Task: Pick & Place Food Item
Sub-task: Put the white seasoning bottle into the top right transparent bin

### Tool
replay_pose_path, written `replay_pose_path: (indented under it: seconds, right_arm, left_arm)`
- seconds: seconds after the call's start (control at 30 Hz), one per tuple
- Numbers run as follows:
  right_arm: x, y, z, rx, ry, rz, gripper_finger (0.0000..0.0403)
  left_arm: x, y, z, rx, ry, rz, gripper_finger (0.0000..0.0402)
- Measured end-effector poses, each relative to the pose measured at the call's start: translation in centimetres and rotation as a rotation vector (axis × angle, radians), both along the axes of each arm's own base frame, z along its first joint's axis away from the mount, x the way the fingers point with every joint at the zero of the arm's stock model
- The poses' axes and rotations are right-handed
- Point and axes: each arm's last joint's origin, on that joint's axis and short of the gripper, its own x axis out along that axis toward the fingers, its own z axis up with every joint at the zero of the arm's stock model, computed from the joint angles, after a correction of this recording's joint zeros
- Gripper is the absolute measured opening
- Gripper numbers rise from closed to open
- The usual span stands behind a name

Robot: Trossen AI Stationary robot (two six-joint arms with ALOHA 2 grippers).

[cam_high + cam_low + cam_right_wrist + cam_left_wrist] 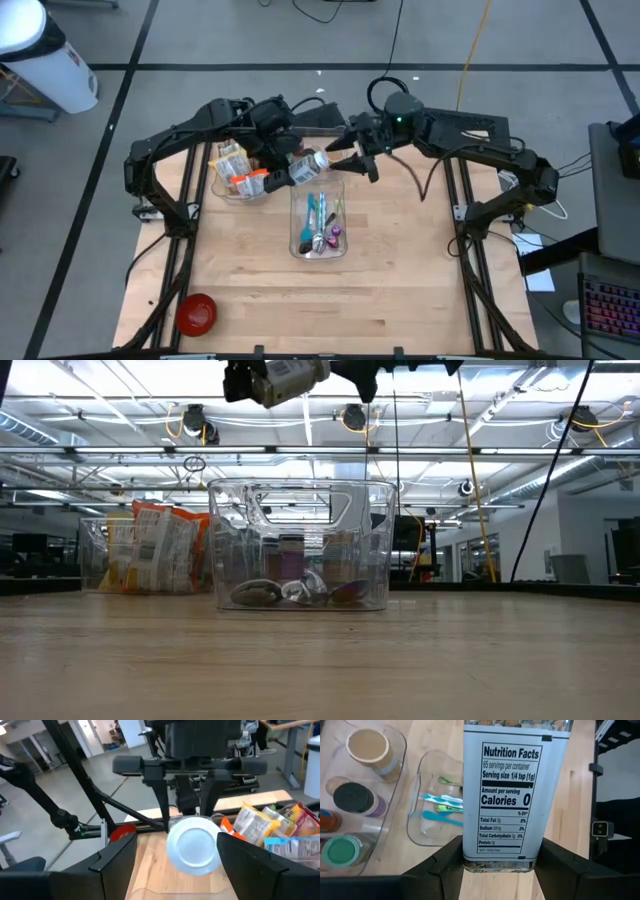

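Left gripper (500,870) clamps a spice jar (502,795) w/ nutrition label, raised above the clear bin (318,248). Right gripper (175,862), fingers spread, faces the jar's lid, not touching.

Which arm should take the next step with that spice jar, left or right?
Right, probably. The left hand is shut on the spice jar, holding it out above the clear bin. The right hand is open, with its fingers on either side of the jar's white lid, ready to take it.

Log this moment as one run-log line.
left gripper: shut on spice jar, held above clear bin | right gripper: open, facing jar's lid | snack bin: beside
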Motion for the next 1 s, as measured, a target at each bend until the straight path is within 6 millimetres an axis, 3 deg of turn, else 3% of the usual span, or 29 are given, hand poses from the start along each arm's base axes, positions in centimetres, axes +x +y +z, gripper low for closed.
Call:
replay_pose_path:
  seconds: [0.3, 0.6, 1.0]
  right_arm:
    - [2.0, 0.1, -1.5, -0.012, 0.019, -0.034, 0.0274]
    - [2.1, 0.3, -1.6, 0.001, 0.03, -0.037, 0.0303]
    - [2.3, 0.7, -1.8, 0.001, 0.039, 0.003, 0.0289]
  left_arm:
    - [0.8, -0.3, -0.6, -0.001, 0.022, -0.027, 0.0206]
    - [0.8, -0.3, -0.7, 0.017, 0.024, -0.032, 0.0206]
    - [0.8, -0.2, -0.7, 0.025, 0.02, -0.031, 0.0206]
